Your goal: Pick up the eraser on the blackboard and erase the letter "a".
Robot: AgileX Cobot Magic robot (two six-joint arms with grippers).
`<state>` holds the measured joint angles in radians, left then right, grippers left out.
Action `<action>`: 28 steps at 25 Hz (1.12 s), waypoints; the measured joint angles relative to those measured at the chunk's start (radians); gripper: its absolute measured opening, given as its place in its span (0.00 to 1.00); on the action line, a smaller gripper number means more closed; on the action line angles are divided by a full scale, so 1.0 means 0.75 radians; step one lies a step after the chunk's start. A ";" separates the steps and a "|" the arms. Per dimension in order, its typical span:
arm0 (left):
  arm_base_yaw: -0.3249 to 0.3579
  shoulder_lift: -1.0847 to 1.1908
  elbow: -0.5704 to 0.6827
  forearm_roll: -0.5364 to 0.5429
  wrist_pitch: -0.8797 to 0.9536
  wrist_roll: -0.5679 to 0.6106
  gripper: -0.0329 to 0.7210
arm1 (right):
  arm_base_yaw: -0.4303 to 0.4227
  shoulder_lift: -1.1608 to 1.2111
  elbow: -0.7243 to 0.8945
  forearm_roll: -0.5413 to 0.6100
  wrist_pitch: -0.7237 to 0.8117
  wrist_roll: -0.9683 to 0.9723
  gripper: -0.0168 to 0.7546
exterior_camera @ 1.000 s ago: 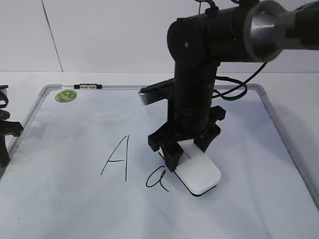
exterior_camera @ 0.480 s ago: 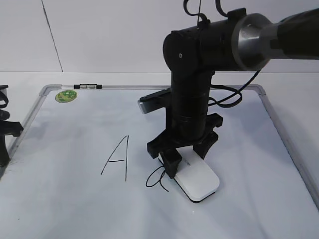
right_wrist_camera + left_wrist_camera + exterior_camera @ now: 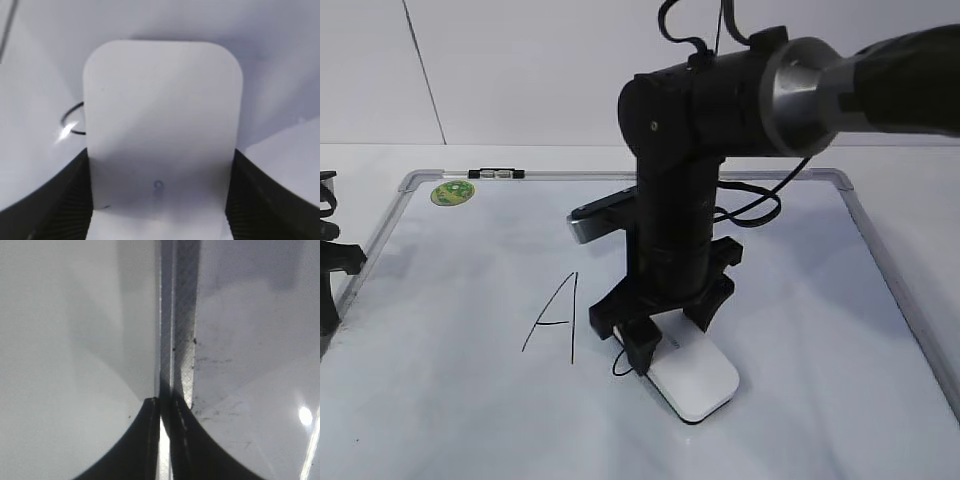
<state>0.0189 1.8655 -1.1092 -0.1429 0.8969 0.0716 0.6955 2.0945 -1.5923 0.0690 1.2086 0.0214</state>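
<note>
Right gripper (image 3: 663, 335) is clamped on the eraser (image 3: 692, 381), one finger on each long side. Wrist view confirms: both fingers (image 3: 250, 200) press the eraser (image 3: 160, 130) flanks, white top facing the camera. Arm comes in from upper right, wrist pointing straight down.

Eraser sits flat on the blackboard (image 3: 800, 300), lower centre of the board, angled so its free end points toward the bottom right. Gripper holds the end nearer the writing.

The letter "a" (image 3: 619, 362) is mostly covered by the eraser and gripper. Only a short curved stroke shows at the eraser's left edge; same arc visible in the wrist view (image 3: 72, 120), touching or just beside the eraser's side.

Capital "A" (image 3: 555, 315) stands to the left of the gripper, apart from the eraser, intact.

Green sticker (image 3: 452, 193) near the board's top-left corner, well away. Small clip (image 3: 498, 174) on the top frame beside it.

Left gripper (image 3: 165, 440) is parked at the board's left edge (image 3: 180, 340), jaws closed together, holding nothing. In the exterior view it sits at the far left (image 3: 335, 260).
</note>
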 joint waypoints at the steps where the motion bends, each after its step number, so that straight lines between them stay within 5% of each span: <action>1: 0.000 0.000 0.000 0.000 0.000 0.000 0.07 | 0.016 -0.001 0.000 0.000 -0.003 0.000 0.74; 28: 0.000 0.000 0.000 -0.018 0.000 0.000 0.08 | 0.086 0.001 -0.001 -0.111 -0.008 0.104 0.74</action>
<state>0.0189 1.8655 -1.1092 -0.1566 0.8969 0.0716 0.7602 2.0950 -1.5928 -0.0141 1.2029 0.0990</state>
